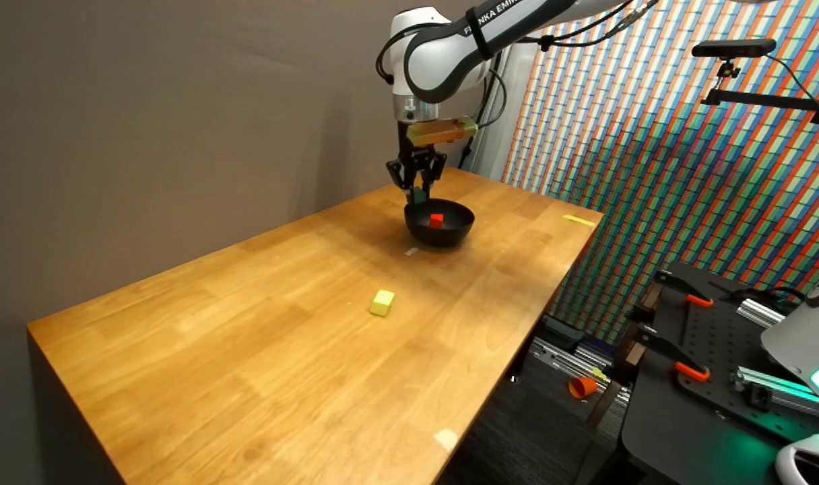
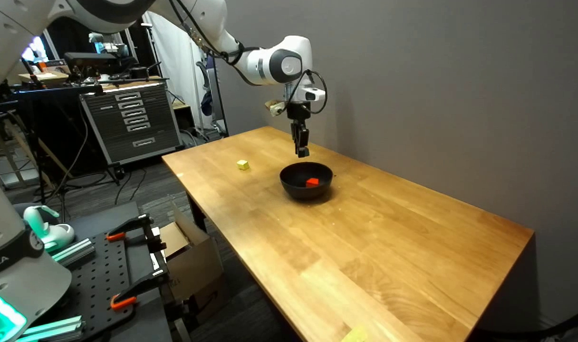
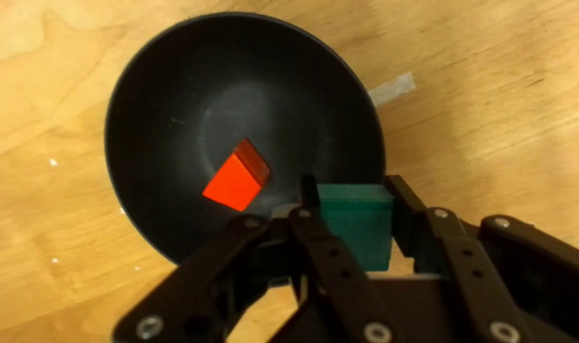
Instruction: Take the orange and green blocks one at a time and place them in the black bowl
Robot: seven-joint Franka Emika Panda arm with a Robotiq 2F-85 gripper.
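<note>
A black bowl (image 1: 439, 237) stands on the wooden table in both exterior views (image 2: 302, 193) and fills much of the wrist view (image 3: 175, 81). An orange-red block (image 3: 234, 183) lies inside the bowl; both exterior views show it there (image 1: 436, 221) (image 2: 312, 182). My gripper (image 3: 354, 195) is shut on the dark green block (image 3: 358, 231). In the wrist view the block overlaps the bowl's rim at the lower right. In the exterior views the gripper (image 1: 417, 192) points down, above the table at the bowl's wall-side edge, with the green block (image 2: 304, 153) at its fingertips.
A yellow block (image 1: 382, 303) lies on the table away from the bowl, also seen in an exterior view (image 2: 243, 165). A grey wall (image 1: 180, 135) runs along the table's long side. A pale tape strip (image 3: 394, 89) is stuck beside the bowl.
</note>
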